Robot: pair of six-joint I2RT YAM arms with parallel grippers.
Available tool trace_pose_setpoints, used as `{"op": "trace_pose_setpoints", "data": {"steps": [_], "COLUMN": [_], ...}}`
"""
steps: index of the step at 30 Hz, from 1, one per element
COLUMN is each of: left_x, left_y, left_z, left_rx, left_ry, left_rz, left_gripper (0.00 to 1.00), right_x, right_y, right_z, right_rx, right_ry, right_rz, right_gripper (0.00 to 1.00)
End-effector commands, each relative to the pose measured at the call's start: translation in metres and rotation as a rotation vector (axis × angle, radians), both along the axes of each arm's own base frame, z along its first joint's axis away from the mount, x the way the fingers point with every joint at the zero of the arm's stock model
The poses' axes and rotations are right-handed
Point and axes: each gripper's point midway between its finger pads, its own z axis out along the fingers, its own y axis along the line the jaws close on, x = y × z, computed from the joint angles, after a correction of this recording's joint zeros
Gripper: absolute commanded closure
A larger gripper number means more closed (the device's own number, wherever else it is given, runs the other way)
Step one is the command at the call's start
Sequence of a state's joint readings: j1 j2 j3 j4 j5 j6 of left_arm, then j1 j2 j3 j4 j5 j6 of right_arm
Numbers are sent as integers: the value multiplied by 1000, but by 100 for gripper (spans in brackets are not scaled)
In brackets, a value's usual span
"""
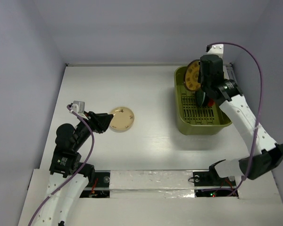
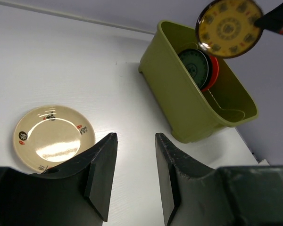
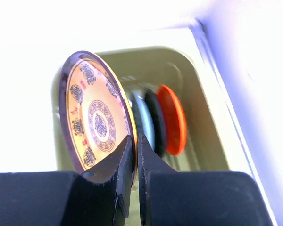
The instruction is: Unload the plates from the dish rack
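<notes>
The yellow patterned plate (image 3: 96, 122) is up in the air on edge. The right gripper (image 3: 134, 141) is pinching its dark rim at the bottom, jaws closed tight on it, and the decorated face is turned to one side of them. From the overhead view it hangs above the far corner of the olive-green dish rack (image 1: 198, 129), clear of the tub's wall as far as I can tell.

Just past the jaws, down in the rack, three more stand upright in a row. The light blue plate (image 3: 142, 120) is nearest, then the black plate (image 3: 156, 122), then the orange-red plate (image 3: 174, 120) at the back. They sit close together; I can't make out whether they touch.

Over on the other side, the tan plate (image 2: 52, 136) lies flat on the white table (image 1: 151, 94), already out of the rack. The left gripper (image 2: 134, 136) hovers just beside it with its jaws apart and nothing between them.

So I'd say the step in hand is carrying off one plate, with three to follow. The next move looks to call for swinging the plate sideways away from the tub, tipping it toward flat, and lowering it onto bare table before letting go. A thin rim held in a pinch could slip or swing.
</notes>
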State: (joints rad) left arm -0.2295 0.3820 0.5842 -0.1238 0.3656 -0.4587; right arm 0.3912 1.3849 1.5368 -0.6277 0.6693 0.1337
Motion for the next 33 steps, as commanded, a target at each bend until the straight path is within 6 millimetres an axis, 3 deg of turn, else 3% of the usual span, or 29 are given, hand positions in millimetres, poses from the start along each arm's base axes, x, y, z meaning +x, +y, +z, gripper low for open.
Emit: {"op": "trace_pose_setpoints", "data": {"steps": [1, 4, 5, 8, 10, 12, 13, 16, 17, 20, 21, 24, 29, 33], "left_x": [-2, -2, -2, -1, 0, 0, 0, 1, 1, 1, 1, 0, 0, 0], "left_y": [-3, -2, -2, -1, -1, -1, -1, -1, -1, -1, -1, -1, -2, -3], "left_z": [18, 19, 18, 18, 18, 17, 17, 16, 16, 16, 16, 16, 17, 15], "left_rx": [-16, -15, -15, -15, -15, -13, -14, -12, -13, -14, -14, -14, -16, -15], "left_ry": [-62, -64, -63, -57, -57, -57, -53, -51, -50, -51, -51, -53, -55, -52], "left_rz": [-17, -14, -12, -5, -2, -2, -2, -2, -3, -3, -3, -5, -8, -15], "left_gripper": [65, 65, 65, 65, 65, 65, 65, 65, 65, 65, 65, 65, 65, 65], "right_x": [-11, -11, -15, -11, -13, -20, -17, -23, -21, -24, -21, -19, -21, -24], "right_y": [33, 93, 125, 194, 242, 283, 302, 354, 370, 398, 404, 411, 399, 392], "right_z": [58, 60, 58, 43, 9, -6, -29, -45, -70, -90, -109, -135, -173, -191], "right_rx": [90, 182, 222, 351, 392, 458, 479, 605, 623, 705, 709, 753, 757, 755], "right_ry": [-161, -180, -173, -159, -94, -70, -28, 1, 55, 103, 136, 176, 208, 229], "right_rz": [95, 254, 352, 528, 621, 686, 694, 788, 813, 823, 808, 770, 691, 659], "right_gripper": [100, 100, 100, 100, 100, 100, 100, 100, 100, 100, 100, 100, 100, 100]}}
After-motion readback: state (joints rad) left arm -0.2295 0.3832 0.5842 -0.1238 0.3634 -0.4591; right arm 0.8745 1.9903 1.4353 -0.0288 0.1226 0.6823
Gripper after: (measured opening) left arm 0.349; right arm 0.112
